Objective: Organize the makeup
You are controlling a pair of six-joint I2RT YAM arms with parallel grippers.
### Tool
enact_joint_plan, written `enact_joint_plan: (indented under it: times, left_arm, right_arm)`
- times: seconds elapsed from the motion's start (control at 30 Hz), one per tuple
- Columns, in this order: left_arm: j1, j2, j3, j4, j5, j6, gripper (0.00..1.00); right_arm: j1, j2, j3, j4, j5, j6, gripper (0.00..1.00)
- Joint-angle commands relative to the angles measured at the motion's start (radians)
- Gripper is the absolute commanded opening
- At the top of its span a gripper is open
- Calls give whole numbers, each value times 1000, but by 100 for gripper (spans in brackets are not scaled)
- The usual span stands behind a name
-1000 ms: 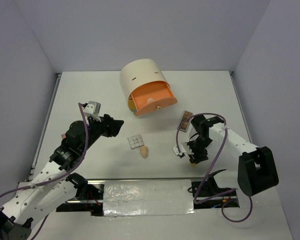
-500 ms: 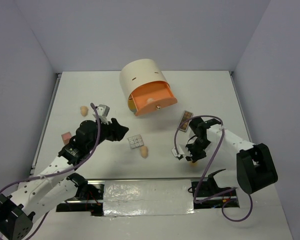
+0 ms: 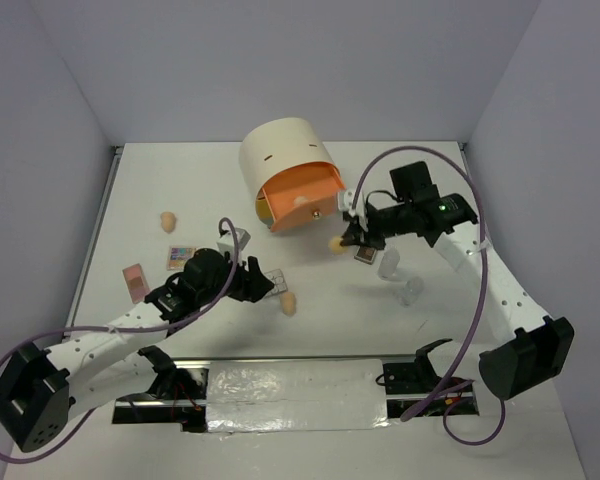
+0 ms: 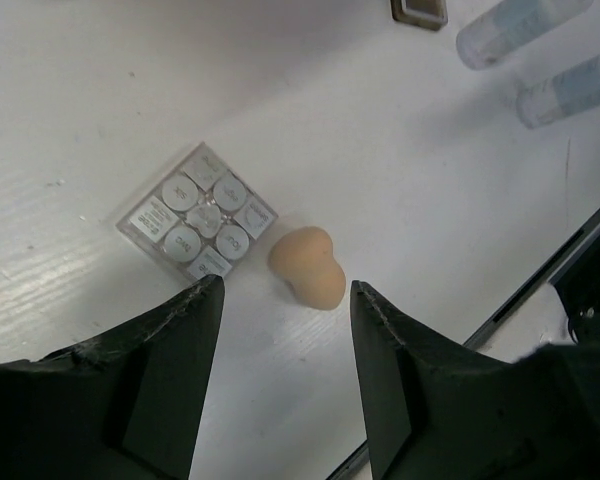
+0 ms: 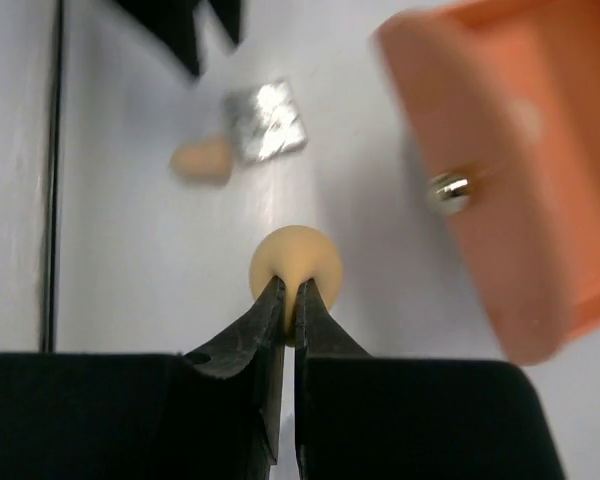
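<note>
sponge (image 4: pixel 307 267) just beside palette (image 4: pixel 197 211), bottles (image 3: pixel 388 264) farther right

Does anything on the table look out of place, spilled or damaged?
Nothing looks spilled or broken. The orange drawer stands pulled out of the cream unit, and the rest lies scattered: a loose sponge and a pinkish card far left, two clear bottles on the right. The right gripper pinches a second sponge.

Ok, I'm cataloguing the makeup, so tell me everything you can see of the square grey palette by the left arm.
The square grey palette is a flat, clear plastic-looking case holding five round silvery-grey pans and four pale corner labels, three by three. It lies flat on the white table, turned cornerwise in the left wrist view. A peach sponge lies beside one corner; whether they touch is unclear.
</note>
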Motion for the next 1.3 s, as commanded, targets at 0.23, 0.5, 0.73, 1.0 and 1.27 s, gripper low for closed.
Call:
enact_joint_plan:
  times: [0.23, 0.5, 0.73, 1.0, 1.27]
  left_arm:
    - [-95, 64, 57, 62, -79, -57, 67]
    - [-149, 87, 60, 52, -131, -80, 67]
    - [-190, 116, 69, 28, -168, -80, 67]
    - [-244, 176, 89, 11, -199, -70, 66]
    - [-284, 201, 95, 20, -219, -59, 62]
  right_arm:
    - [12, 83, 174, 714, 155, 1019, 0]
    - [17, 171, 182, 783, 281, 1055, 15]
    - [20, 218, 180, 771, 266, 1006, 54]
    - [12, 179, 191, 733, 218, 903, 85]
    - [-98, 105, 143, 696, -12, 869, 75]
